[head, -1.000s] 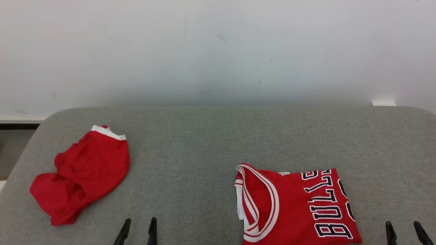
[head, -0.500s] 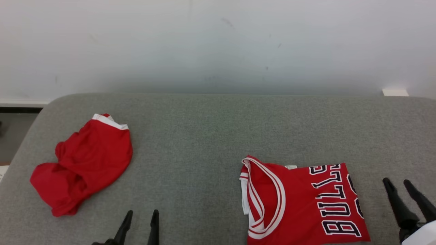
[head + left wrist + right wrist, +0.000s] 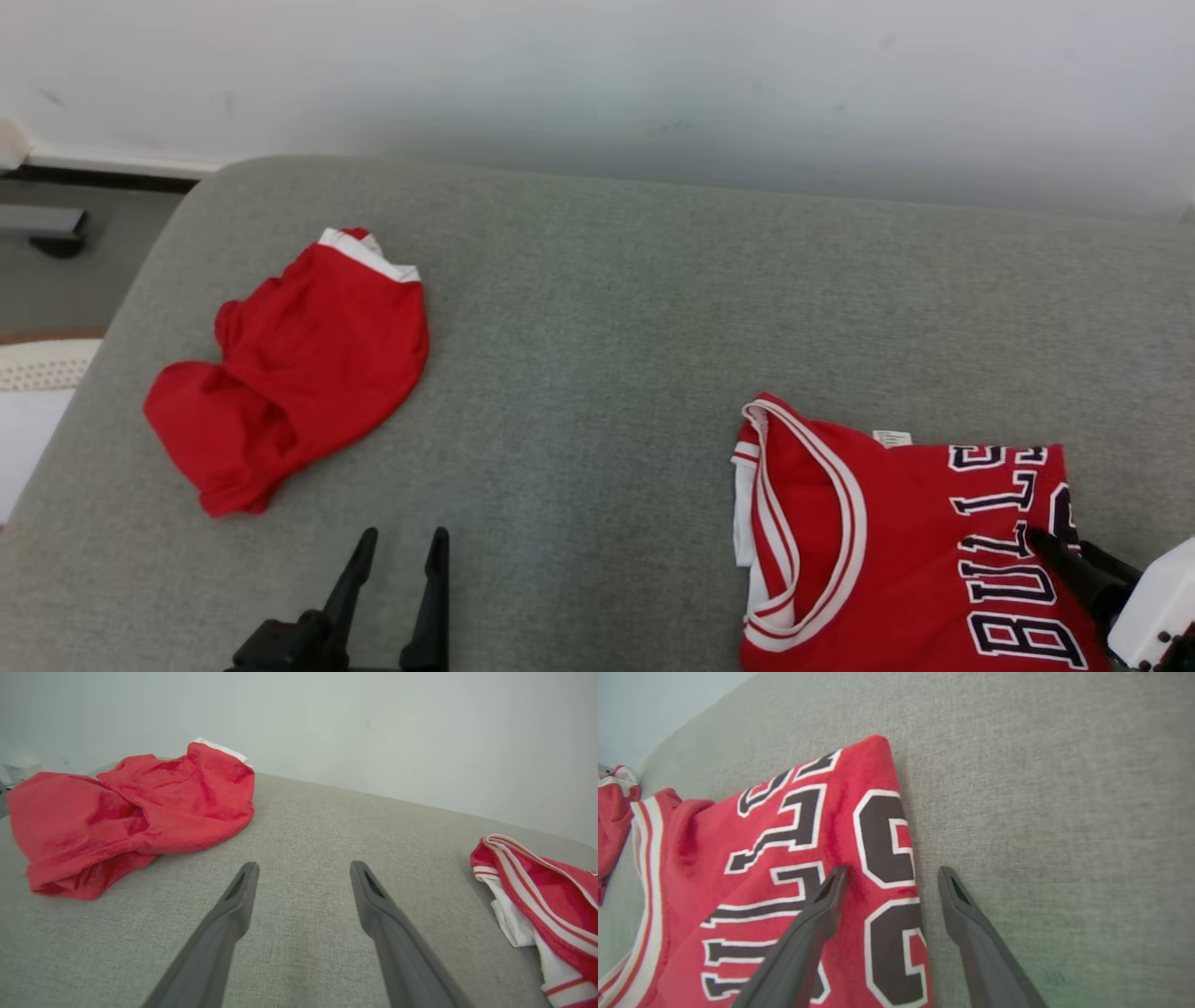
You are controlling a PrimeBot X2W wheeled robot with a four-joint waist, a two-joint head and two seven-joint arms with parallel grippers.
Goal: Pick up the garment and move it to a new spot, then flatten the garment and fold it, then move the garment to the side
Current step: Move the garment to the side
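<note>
While the jersey point(image 3: 887, 551) is lying folded at my right on the grey table point(image 3: 597, 308), I'm reckoning only the move aside is left for it.
My right gripper point(image 3: 893, 871) is hanging wide, straddling its edge, nothing pinched; my left gripper point(image 3: 303, 865) is hovering wide over bare table. Crumpled red shorts point(image 3: 299, 364) are waiting far left, unfolded.

Field notes, text only:
- Jersey point(image 3: 896, 551): you can read "BULLS" on the red front. The letters point(image 3: 1008, 588) are black block capitals edged in white and run sideways in the head view. The last S shows only in part.
- Right wrist view: you get the same word, plus two big rounded numerals point(image 3: 882, 844) below it. Which digits they are can't be told.
- White neck tag point(image 3: 892, 437): the print is too small to read.
</note>
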